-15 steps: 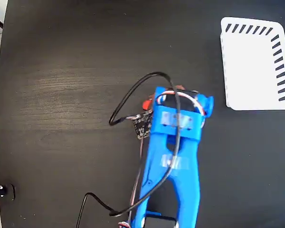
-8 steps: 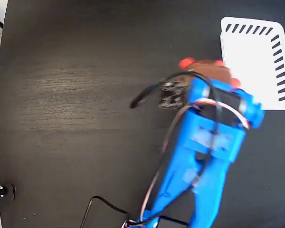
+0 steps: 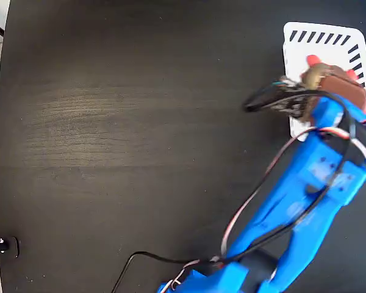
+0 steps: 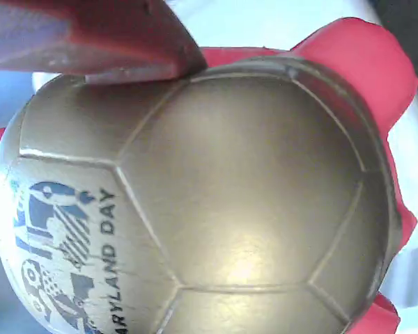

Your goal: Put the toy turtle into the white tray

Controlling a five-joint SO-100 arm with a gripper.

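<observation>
We see that our blue five-joint arm [image 3: 305, 189] has swung from the middle of the black wood-grain table [image 3: 110, 122] toward the upper right of the fixed view within the last second, carrying the small toy turtle with the domed gold shell and red-orange limbs [image 3: 323, 76] with it. A second ago the turtle sat almost hidden under the wrist near the table's centre; half a second ago it was just short of the flat white rectangular tray with dark slanted slots along two edges [image 3: 329, 49]; now it hangs over the middle of the tray, with one red limb showing against the white. Our tool [image 3: 320, 79] is clenched around the turtle: in the wrist view a reddish finger [image 4: 90, 42] presses on the shell's upper edge, and the gold shell [image 4: 202, 202] fills nearly the whole picture, with white tray surface behind it. We cannot tell from either view whether the turtle already touches the tray or is held above it. We judge the carry to be nearly finished, so what remains is lowering and letting go, well inside the tray's edge.
</observation>
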